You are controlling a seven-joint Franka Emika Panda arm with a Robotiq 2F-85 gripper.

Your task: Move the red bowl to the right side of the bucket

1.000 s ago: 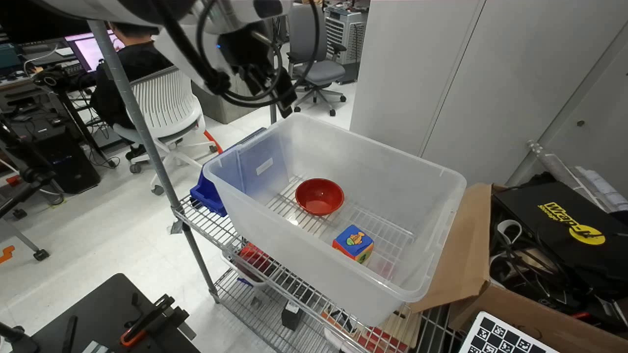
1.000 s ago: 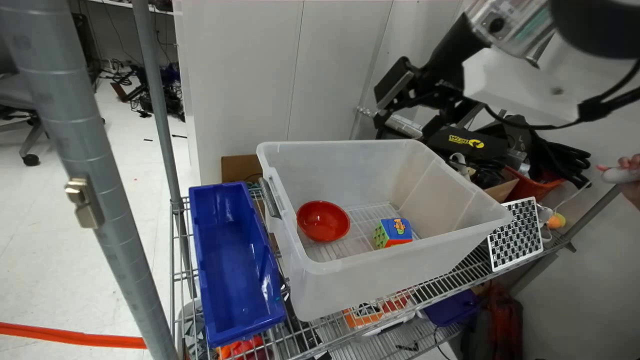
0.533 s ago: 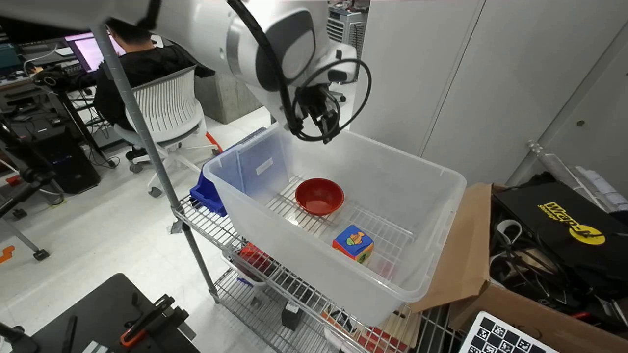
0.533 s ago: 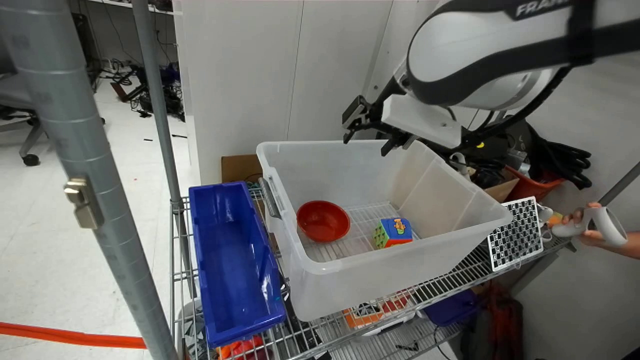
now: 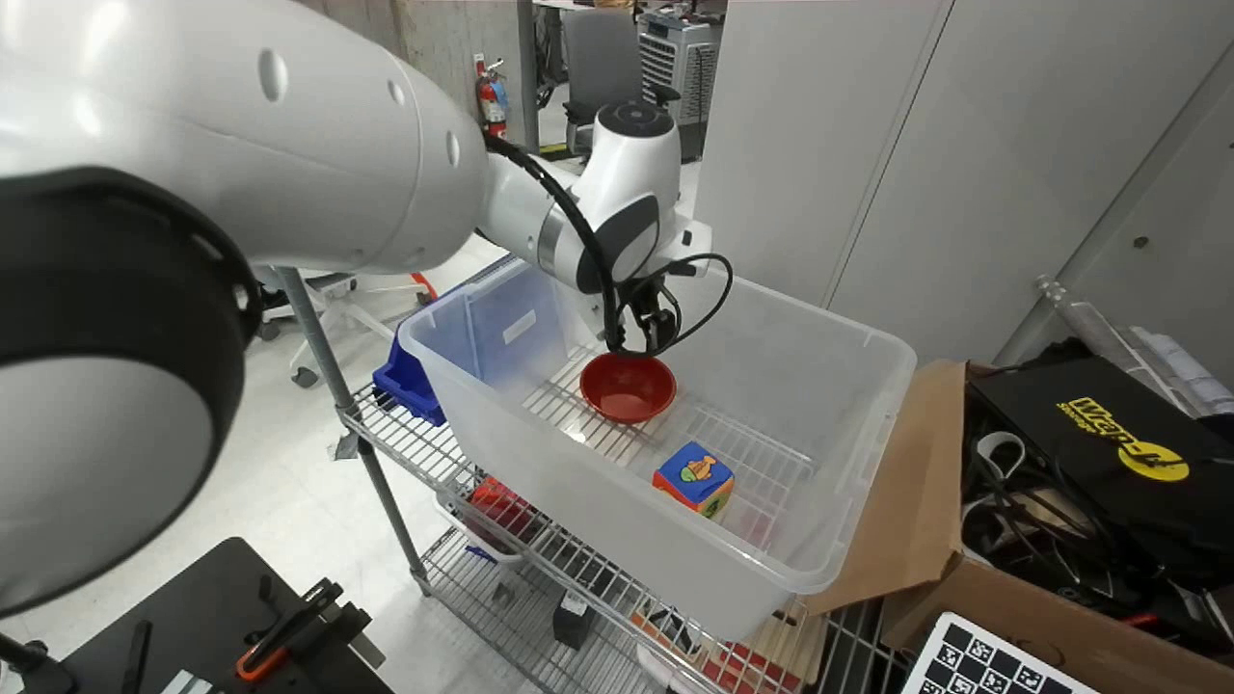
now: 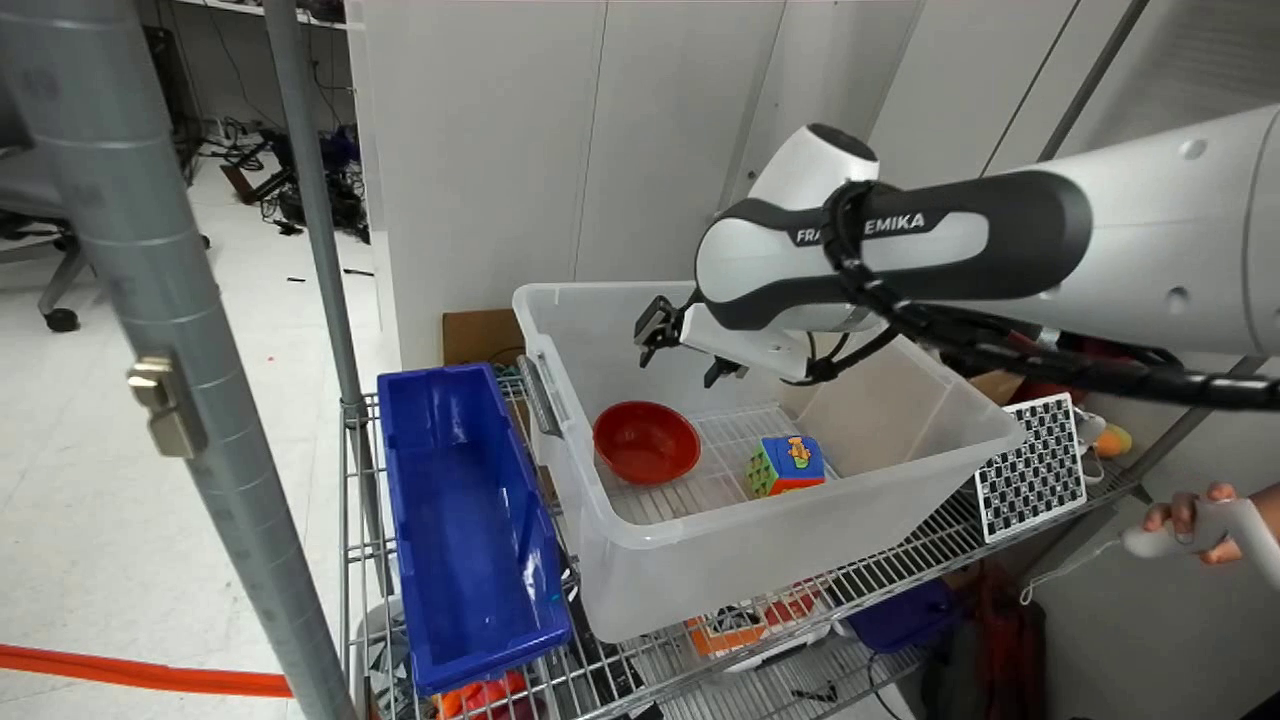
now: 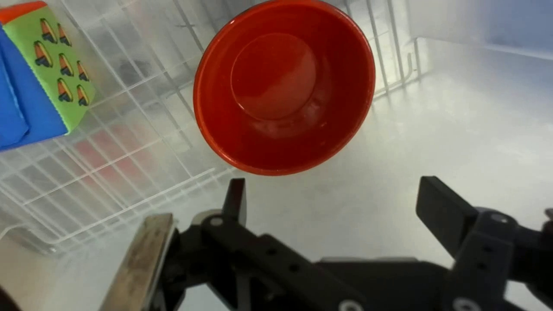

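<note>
The red bowl (image 5: 628, 387) stands upright inside the bucket, a translucent white tub (image 5: 771, 323); both also show in an exterior view, the bowl (image 6: 646, 443) and the bucket (image 6: 800, 570). The bowl lies toward the end nearest the blue bin. My gripper (image 6: 680, 372) is inside the tub's opening, above the bowl and apart from it. In the wrist view my gripper (image 7: 332, 183) has its fingers wide apart with nothing between them. The whole bowl rim but its top edge shows there (image 7: 281, 86), just beyond the left fingertip. In an exterior view the arm and cable partly hide the gripper.
A soft picture cube (image 5: 694, 477) lies on the tub floor beside the bowl. A blue bin (image 6: 470, 530) stands beside the tub on the wire shelf. A cardboard box (image 5: 906, 501), a checkered board (image 6: 1030, 470) and a metal pole (image 6: 190, 330) stand around the tub.
The arm has swung in over the tub and come down, bringing the open gripper from above the rim to inside the tub, near the bowl. Bowl and cube have not moved.
</note>
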